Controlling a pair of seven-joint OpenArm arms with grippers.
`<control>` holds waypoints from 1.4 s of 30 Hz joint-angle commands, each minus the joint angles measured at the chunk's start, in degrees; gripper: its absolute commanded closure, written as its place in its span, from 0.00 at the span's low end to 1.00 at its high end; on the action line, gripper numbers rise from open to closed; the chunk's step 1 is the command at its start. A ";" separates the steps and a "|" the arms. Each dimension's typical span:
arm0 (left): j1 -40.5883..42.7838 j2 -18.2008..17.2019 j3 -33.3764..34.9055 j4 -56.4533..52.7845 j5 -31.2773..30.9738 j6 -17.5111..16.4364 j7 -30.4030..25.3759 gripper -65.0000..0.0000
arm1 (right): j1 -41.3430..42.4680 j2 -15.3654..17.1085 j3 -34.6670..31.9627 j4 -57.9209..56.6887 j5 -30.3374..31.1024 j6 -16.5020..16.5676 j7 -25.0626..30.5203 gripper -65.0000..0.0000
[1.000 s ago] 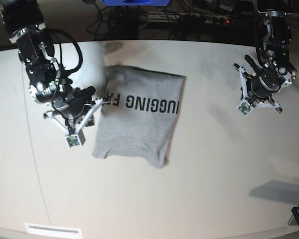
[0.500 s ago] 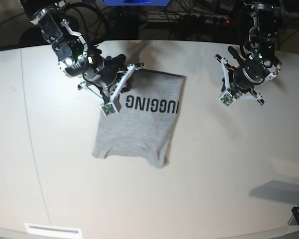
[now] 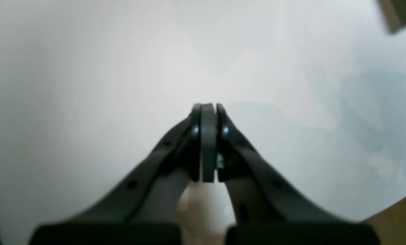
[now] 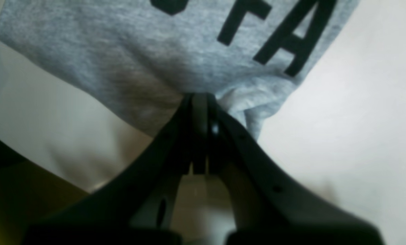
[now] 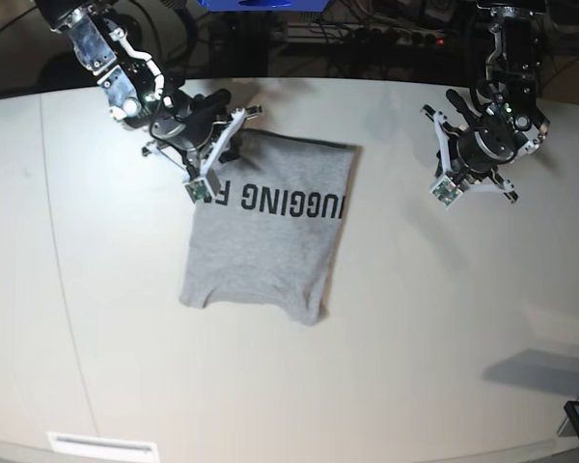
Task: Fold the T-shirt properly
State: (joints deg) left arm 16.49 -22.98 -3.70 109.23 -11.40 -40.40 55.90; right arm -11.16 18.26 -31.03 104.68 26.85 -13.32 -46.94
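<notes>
The T-shirt (image 5: pixel 270 231) lies folded, lettering up, on the white table (image 5: pixel 415 338). The right gripper (image 4: pixel 199 98) is pressed together, pinching the T-shirt's edge by the letters. The left gripper (image 3: pixel 208 109) hovers closed, holding nothing, well apart.

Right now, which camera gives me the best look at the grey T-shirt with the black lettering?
The base view: the folded heather-grey cotton T-shirt lies whole on the white table, its outline and lettering visible. The right wrist view shows only one corner with a few letters, at the right pincer. The left wrist view shows none of it.
</notes>
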 commanded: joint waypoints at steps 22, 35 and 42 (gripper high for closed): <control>8.26 9.75 -7.59 5.01 6.70 0.40 -28.51 0.99 | 0.30 4.55 0.65 9.03 -11.77 -1.14 22.28 1.00; 20.92 18.37 -15.50 3.52 6.61 0.40 -69.66 0.99 | -21.94 -5.56 12.52 6.66 -27.16 -0.79 55.07 1.00; 31.38 18.46 -15.33 2.37 6.61 0.40 -82.05 0.99 | -33.28 -5.47 16.04 6.83 -27.25 -1.05 65.27 1.00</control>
State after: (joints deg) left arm 47.09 -4.27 -18.83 110.78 -3.46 -40.38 -23.99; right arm -43.90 12.60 -15.29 110.41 -0.01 -14.15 16.25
